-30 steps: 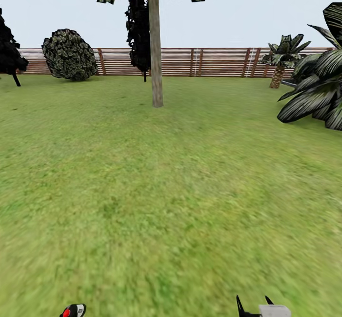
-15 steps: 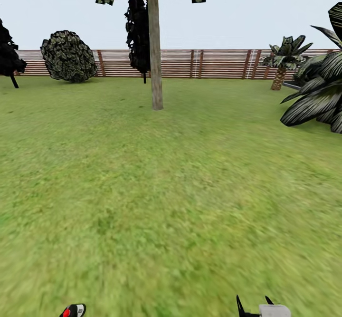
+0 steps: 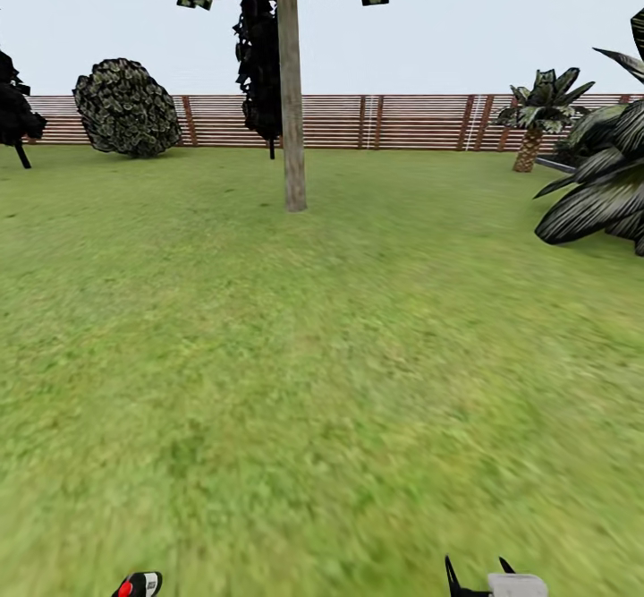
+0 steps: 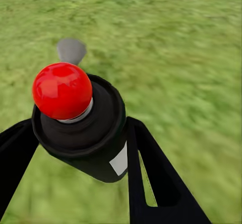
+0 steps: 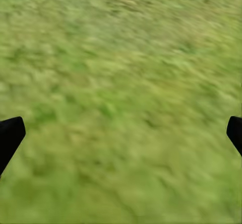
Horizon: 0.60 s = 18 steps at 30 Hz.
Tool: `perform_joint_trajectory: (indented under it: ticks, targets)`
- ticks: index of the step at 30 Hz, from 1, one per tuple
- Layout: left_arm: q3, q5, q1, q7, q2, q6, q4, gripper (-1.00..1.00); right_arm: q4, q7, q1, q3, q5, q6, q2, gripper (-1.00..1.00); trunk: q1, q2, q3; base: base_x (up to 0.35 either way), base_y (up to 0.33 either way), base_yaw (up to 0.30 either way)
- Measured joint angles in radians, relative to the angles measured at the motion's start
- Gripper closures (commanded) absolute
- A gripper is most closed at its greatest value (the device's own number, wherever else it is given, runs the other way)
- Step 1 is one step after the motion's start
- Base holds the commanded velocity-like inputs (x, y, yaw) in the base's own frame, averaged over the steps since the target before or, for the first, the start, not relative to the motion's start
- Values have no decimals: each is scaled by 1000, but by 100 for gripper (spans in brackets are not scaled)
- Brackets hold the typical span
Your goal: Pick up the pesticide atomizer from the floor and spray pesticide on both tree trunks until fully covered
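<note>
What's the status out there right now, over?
Left pincer shut on atomizer. Right pincer open over grass. Tree trunk ahead, lawn between.

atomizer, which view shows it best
The left wrist view: the atomizer looms close, red knob up, between the left gripper's black fingers. The head view catches just its top at the bottom edge.

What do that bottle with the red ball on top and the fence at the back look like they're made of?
The atomizer, held in the left pincer, looks like matte black plastic with a glossy red knob, judging by its highlight. The fence looks like brown wood: horizontal slats between darker posts.
</note>
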Motion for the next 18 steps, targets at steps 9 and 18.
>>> perform_joint_trajectory:
  ticks: [9, 18]
  targets:
    - [0, 0, 0, 0, 0, 0, 0, 100, 0, 0, 0, 0, 0, 0, 0, -100, 0, 0, 0, 336, 0, 0]
    - [0, 0, 0, 0, 0, 0, 0, 100, 0, 0, 0, 0, 0, 0, 0, -100, 0, 0, 0, 336, 0, 0]
